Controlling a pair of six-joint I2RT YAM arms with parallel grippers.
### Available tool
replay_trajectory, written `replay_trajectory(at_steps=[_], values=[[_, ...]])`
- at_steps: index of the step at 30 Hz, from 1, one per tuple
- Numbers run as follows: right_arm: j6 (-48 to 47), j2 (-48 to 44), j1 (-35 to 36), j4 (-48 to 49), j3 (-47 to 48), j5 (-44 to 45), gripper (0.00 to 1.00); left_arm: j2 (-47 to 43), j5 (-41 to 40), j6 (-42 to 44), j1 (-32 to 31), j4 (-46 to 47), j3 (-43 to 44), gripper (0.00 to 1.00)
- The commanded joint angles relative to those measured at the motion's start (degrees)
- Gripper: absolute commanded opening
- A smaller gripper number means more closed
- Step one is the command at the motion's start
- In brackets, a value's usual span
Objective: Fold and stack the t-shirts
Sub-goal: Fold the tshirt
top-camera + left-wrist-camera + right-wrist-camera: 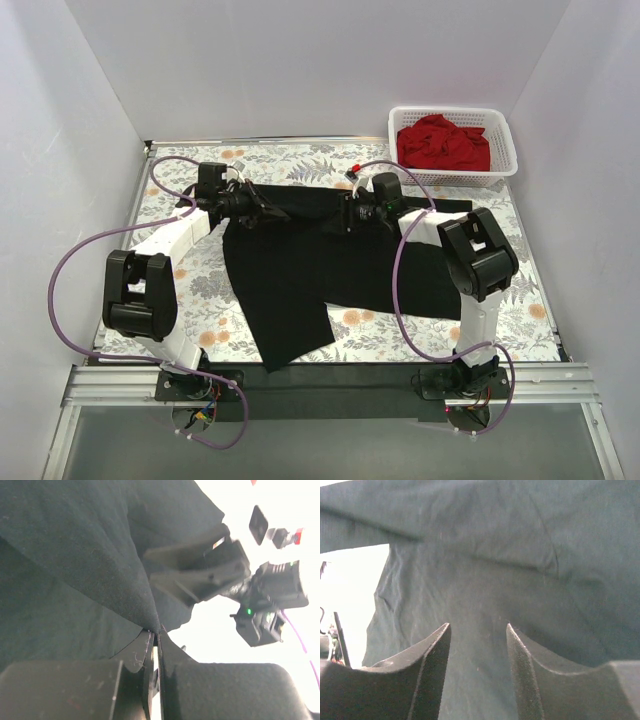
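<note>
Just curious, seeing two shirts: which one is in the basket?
The bright red cloth t-shirt, crumpled in the white plastic lattice basket; the plain black cloth t-shirt lies outside it.

No readable text, labels, brands or numbers anywhere

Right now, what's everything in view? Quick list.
black t-shirt: one, black, spread mid-table
red t-shirt: one, red, bunched in the basket
basket: one, white lattice, far right corner of the table
table cover: one, floral print, under the black t-shirt
cables: two, purple, one looping off each arm
left gripper: one, black, shut on the black t-shirt near its far edge
right gripper: one, black, open, at the black t-shirt's far edge
</note>
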Motion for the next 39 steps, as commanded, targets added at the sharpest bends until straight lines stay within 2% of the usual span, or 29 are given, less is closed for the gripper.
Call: replay_trajectory(at_steps=[1, 11, 22, 25, 30, 39], values=[[-0.1, 1.7, 0.3, 2.9, 3.9, -2.1, 0.46, -1.1, 5.1, 2.3, -0.2, -2.6, 1.1, 0.05], [-1.5, 2.5, 1.4, 3.2, 4.5, -3.3, 0.45, -2.2, 9.8, 2.2, 0.2, -3.2, 4.9, 0.09], [-4.6, 2.9, 3.6, 3.1, 4.8, -2.6, 0.47, 7.1, 4.5, 4.7, 2.4, -2.6, 3.6, 0.11], [-5.6, 2.8, 4.6, 2.7, 4.8, -1.2, 0.47, 8.1, 1.0, 6.4, 2.9, -3.9, 4.3, 0.11], [-9.1, 2.7, 6.7, 1.1, 5.1, 4.1, 0.47, 8.9, -10.3, 11.6, 3.6, -7.6, 4.3, 0.11], [-18.0, 5.3, 11.2, -4.7, 10.3, 13.3, 0.46, 11.2, -15.8, 15.2, 3.7, -8.0, 2.6, 0.11]])
